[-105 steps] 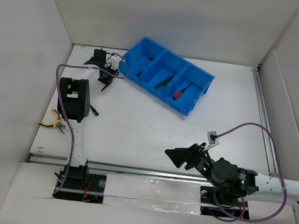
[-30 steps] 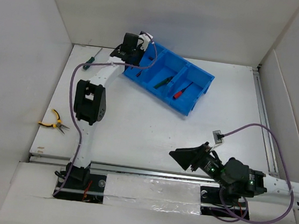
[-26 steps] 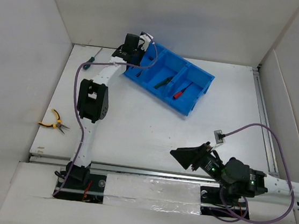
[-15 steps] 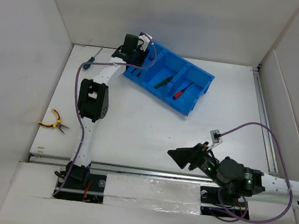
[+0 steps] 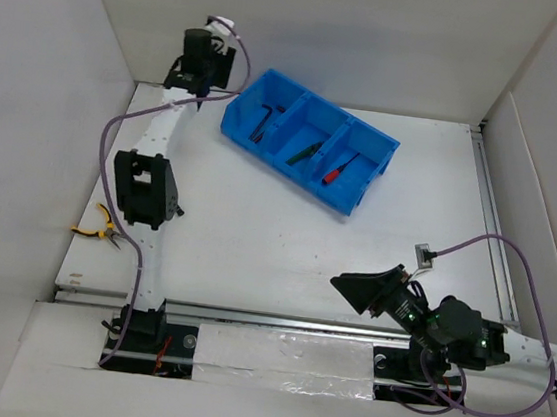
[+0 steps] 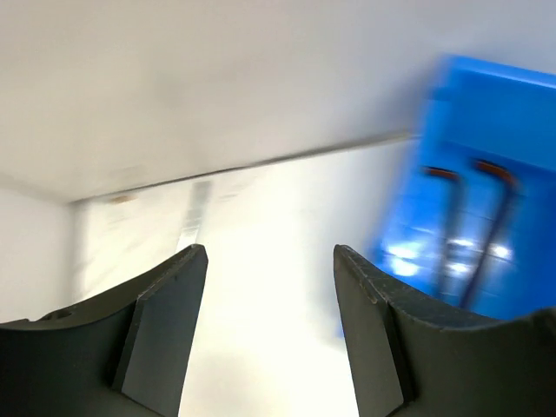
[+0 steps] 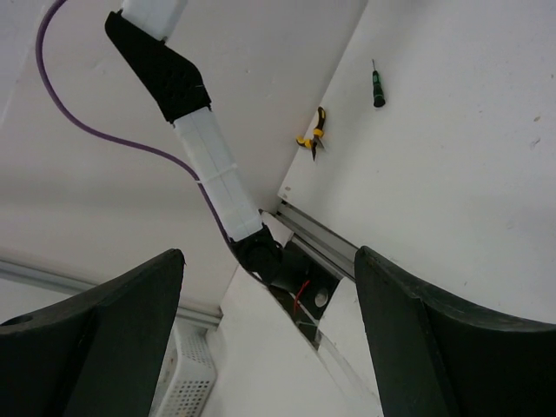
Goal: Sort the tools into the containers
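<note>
Containers: one bright blue rectangular plastic bin (image 5: pixel 283 169), split into three compartments, at 12 o'clock on the white tabletop (image 5: pixel 254 246).

Tools in the bin: four.
- Left compartment: two dark L-shaped hex keys (image 6: pixel 495 208), counted from the blurred left wrist view.
- Middle compartment: one green-handled tool (image 5: pixel 305 152), type unclear.
- Right compartment: one red-handled screwdriver (image 5: pixel 335 173).

Tools loose on the tabletop: three.
- One pair of yellow-handled pliers (image 5: pixel 90 228) at 8 o'clock.
- One green-handled screwdriver (image 7: pixel 377 87), seen whole only in the right wrist view.
- One more green-handled screwdriver, hidden under the left arm.

Total tools counted: seven.
</note>
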You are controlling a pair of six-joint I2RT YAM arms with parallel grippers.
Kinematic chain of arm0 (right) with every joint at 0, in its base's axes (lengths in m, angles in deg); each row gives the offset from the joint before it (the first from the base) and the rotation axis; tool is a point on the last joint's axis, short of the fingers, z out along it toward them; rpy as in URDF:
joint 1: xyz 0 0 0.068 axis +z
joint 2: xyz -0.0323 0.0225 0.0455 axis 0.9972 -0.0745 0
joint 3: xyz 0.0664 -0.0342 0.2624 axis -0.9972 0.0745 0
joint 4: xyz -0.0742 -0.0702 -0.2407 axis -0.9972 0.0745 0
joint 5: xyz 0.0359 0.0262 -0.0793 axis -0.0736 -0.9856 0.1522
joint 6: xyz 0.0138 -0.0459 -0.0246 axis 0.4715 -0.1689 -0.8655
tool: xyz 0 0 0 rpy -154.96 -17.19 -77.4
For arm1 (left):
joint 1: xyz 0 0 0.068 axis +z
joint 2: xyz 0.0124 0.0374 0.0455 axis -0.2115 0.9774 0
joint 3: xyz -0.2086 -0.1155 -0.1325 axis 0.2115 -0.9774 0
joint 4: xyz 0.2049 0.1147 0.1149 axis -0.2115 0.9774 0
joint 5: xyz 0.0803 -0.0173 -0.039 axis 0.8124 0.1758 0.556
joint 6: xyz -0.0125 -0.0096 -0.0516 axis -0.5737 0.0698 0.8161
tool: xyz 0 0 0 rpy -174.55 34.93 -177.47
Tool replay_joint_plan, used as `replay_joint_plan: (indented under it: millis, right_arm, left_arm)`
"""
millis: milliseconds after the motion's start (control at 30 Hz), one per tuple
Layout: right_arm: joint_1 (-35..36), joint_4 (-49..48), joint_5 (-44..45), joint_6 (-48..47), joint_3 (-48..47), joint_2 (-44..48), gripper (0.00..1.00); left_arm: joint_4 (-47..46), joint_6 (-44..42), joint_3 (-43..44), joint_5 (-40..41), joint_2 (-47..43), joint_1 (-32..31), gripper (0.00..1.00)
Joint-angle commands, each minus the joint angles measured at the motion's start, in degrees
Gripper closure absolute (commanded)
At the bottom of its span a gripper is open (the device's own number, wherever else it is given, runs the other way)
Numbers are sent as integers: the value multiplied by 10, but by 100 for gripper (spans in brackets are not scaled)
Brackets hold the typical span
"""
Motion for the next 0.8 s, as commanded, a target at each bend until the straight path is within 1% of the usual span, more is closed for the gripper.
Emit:
replay_joint_plan:
  millis: [0, 67, 100, 167, 267, 400, 567, 600, 700, 767]
  right_arm:
    - [5, 0, -12, -9, 11, 17, 16]
    - [5, -1, -12, -13, 12, 20, 16]
    - [5, 0, -7, -13, 12, 22, 16]
    - [5, 13, -1, -7, 10, 23, 16]
    - [5, 27, 9, -3, 9, 33, 16]
    - [5, 21, 11, -4, 21, 57, 16]
    - [5, 24, 21, 1, 23, 54, 17]
    - [5, 23, 22, 1, 21, 45, 17]
    - [5, 14, 17, -3, 15, 22, 17]
    - [5, 5, 17, -5, 15, 12, 17]
  left_arm:
    - [-23, 18, -43, 25, -71, 52, 43]
    - [-7, 24, -34, -5, -62, 71, 42]
    - [24, 23, -11, -36, -40, 88, 42]
    - [57, -3, 11, -47, -17, 94, 42]
    - [59, -40, -10, -76, 3, 99, 41]
    - [81, -48, 11, -115, 50, 104, 39]
    - [100, -69, 19, -108, 95, 104, 37]
    - [107, -74, 19, -97, 109, 104, 37]
    - [106, -82, 18, -69, 120, 109, 37]
    - [96, -91, -2, -55, 117, 109, 37]
